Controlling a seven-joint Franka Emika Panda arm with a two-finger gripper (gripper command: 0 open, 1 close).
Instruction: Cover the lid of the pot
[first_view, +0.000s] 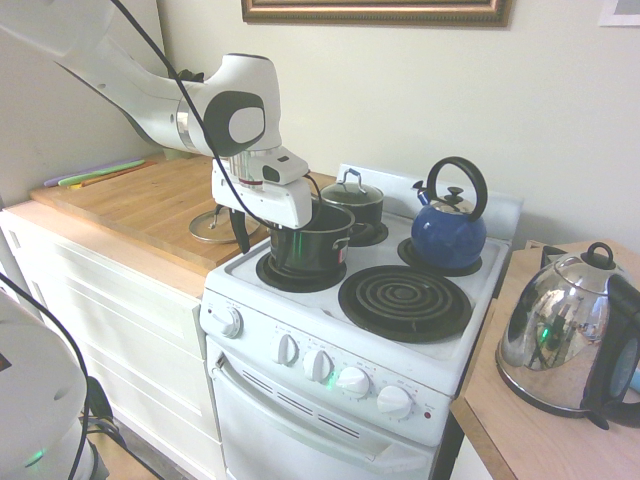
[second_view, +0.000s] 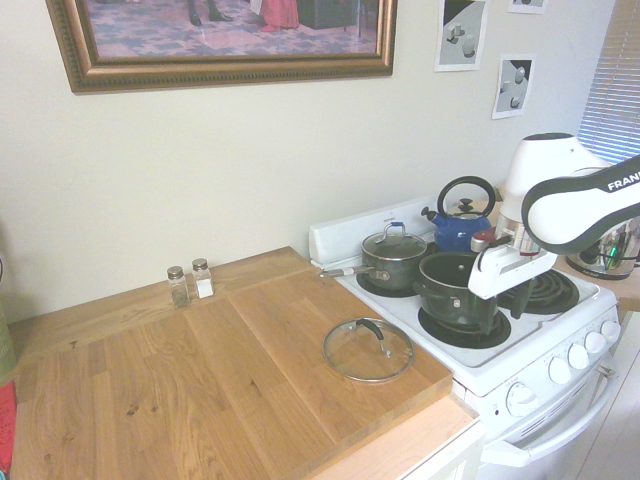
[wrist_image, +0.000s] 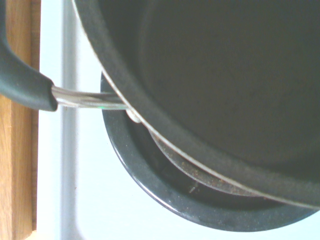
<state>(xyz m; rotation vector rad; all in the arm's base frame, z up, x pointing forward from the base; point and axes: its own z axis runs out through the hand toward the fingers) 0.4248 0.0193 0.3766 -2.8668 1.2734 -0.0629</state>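
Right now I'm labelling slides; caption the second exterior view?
Glass lid on the wooden board, pot uncovered.

From the first exterior view, my own claw (first_view: 262, 232) hides part of the rim of the pot (first_view: 308, 243). My wrist view cuts off the pot's far side and the end of its handle (wrist_image: 27, 82). The picture frame (second_view: 235, 45) is cropped along its top edge.

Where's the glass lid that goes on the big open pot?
In the second exterior view, the lid lies on the wooden counter, near its edge beside the stove.
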